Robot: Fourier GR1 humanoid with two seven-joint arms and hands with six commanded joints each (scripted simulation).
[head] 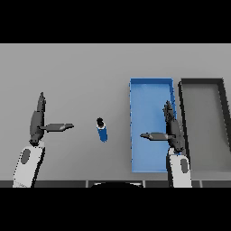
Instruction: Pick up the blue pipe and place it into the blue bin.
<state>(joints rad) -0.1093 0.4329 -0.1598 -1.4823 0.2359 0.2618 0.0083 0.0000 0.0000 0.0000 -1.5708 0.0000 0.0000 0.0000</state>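
Plain grey table seen from above. Short blue cylindrical pipe with a dark round end stands on the table near the middle, slightly tilted, dark end toward the far side. It lies free, nothing touching it, not in any bin.

Rectangular blue open-top bin sits right of the pipe, close but apart from it. Dark grey rectangular bin stands just beside the blue bin on its right, long walls parallel, nearly touching.

Left hand, dark, on the left side of the table, well apart from the pipe: fingers straight and pointing away from the robot, thumb stuck out sideways toward the pipe, spread wide, holding nothing.

Right hand, dark, over the right edge of the blue bin, above the wall between the two bins: fingers straight pointing forward, thumb out to the left over the bin interior, spread wide, holding nothing.

Both white and grey forearms enter from the lower edge.
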